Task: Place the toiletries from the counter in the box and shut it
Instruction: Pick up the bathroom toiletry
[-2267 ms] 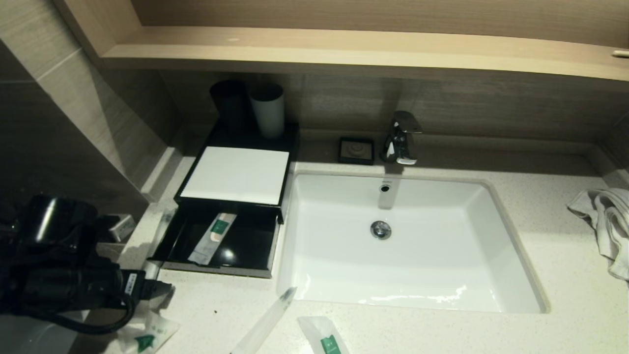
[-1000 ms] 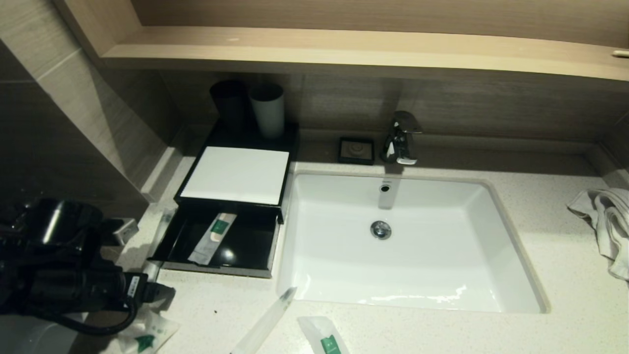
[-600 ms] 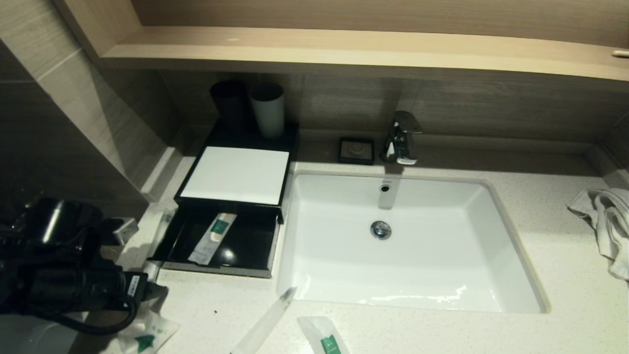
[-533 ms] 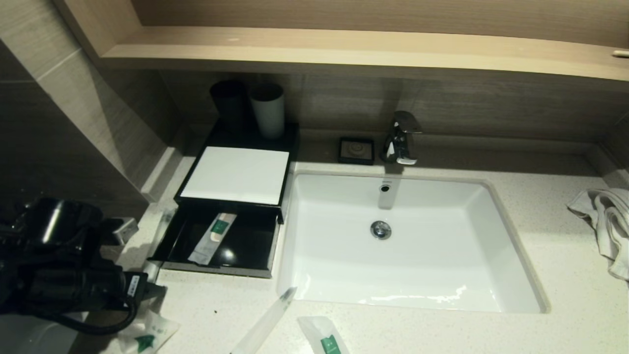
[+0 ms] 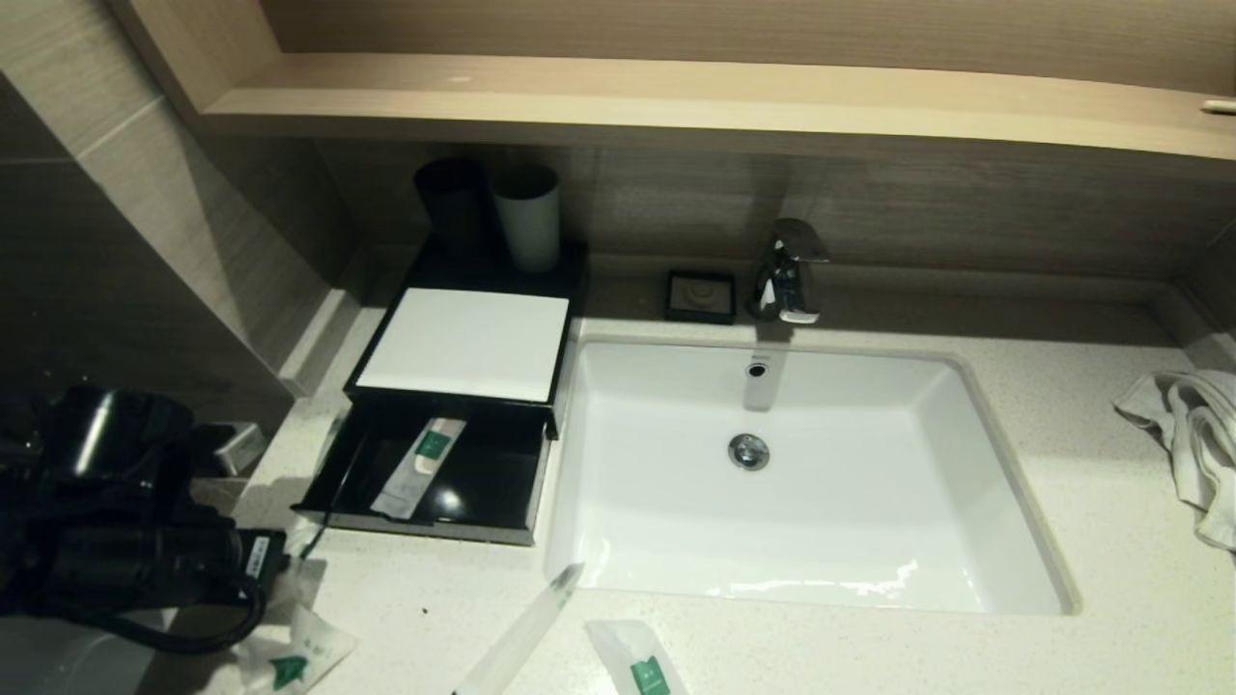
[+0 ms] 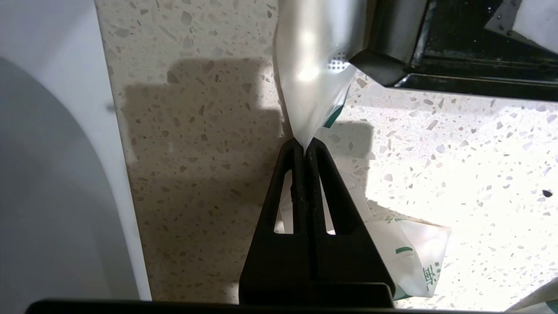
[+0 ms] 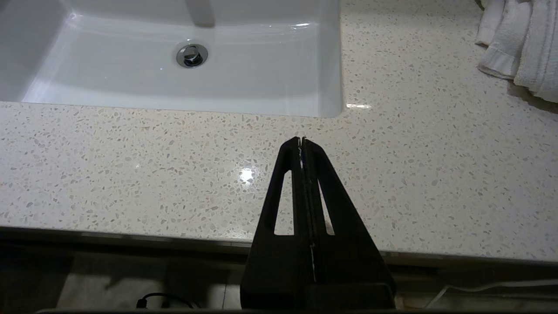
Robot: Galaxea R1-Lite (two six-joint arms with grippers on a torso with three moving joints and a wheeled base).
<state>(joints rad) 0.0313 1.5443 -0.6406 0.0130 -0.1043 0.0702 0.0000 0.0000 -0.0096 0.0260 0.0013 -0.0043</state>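
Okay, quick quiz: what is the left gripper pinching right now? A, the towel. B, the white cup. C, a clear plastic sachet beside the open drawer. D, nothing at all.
C: in the left wrist view the left gripper is shut on the end of a clear sachet beside the corner of the drawer.

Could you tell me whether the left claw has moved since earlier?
Yes: the left claw closed on the clear sachet by the drawer corner; arm unmoved.
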